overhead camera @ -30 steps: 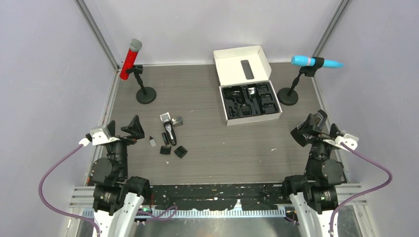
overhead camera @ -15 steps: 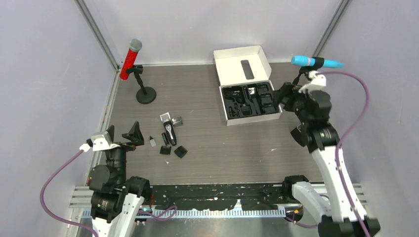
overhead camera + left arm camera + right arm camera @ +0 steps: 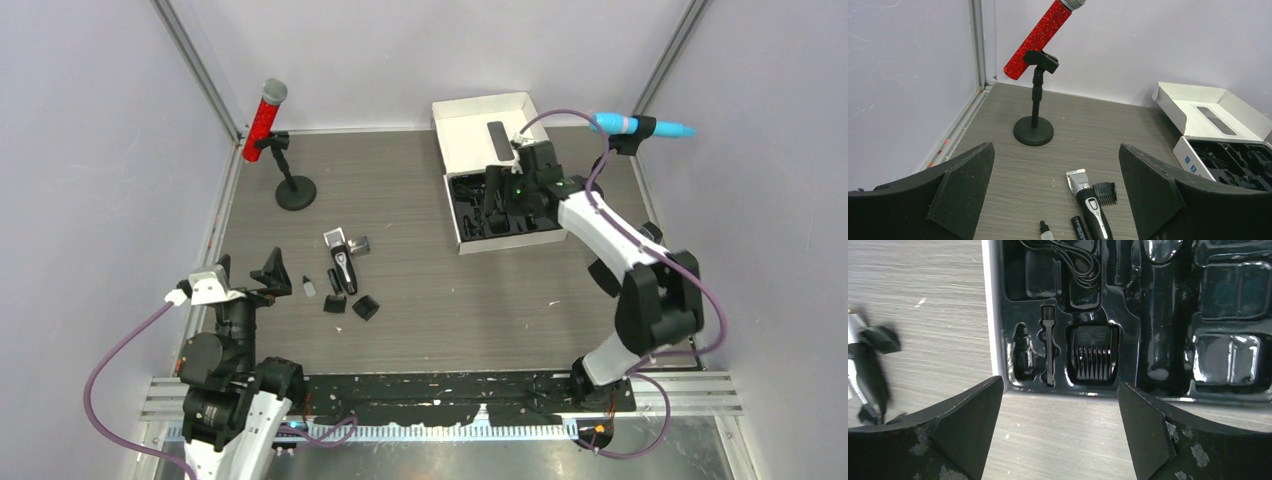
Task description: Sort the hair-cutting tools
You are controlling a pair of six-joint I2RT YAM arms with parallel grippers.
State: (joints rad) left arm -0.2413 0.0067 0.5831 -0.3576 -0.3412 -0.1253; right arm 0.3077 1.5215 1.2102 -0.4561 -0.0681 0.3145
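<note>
1. Right tool [image 3: 497, 188] is hovering over the box [image 3: 470, 125], jaws standing wide apart and gripping nothing. Left tool [image 3: 248, 268] is hanging near the bench's left edge, equally wide and empty.
2. Bench [image 3: 430, 300] is carrying everything. At its back right the box is lying open, and its tray [image 3: 1158, 355] is showing one comb [image 3: 1093, 362] seated in a pocket.
3. Clipper [image 3: 343, 268] is lying flat at the left, well apart from the box and just ahead of the left tool.
4. Loose combs [image 3: 366, 308] are lying scattered around it, one beside its head and two near its tail.
5. Bottle [image 3: 308, 288], the smallest piece, is lying just left of the clipper.
6. Risks, as I am judging them: dropping lower, the right tool is likely to catch the tray wall and drag the light box. Jaws closing off-centre on slick little combs are likely to flick them away. The clipper is liable to roll when nudged.
</note>
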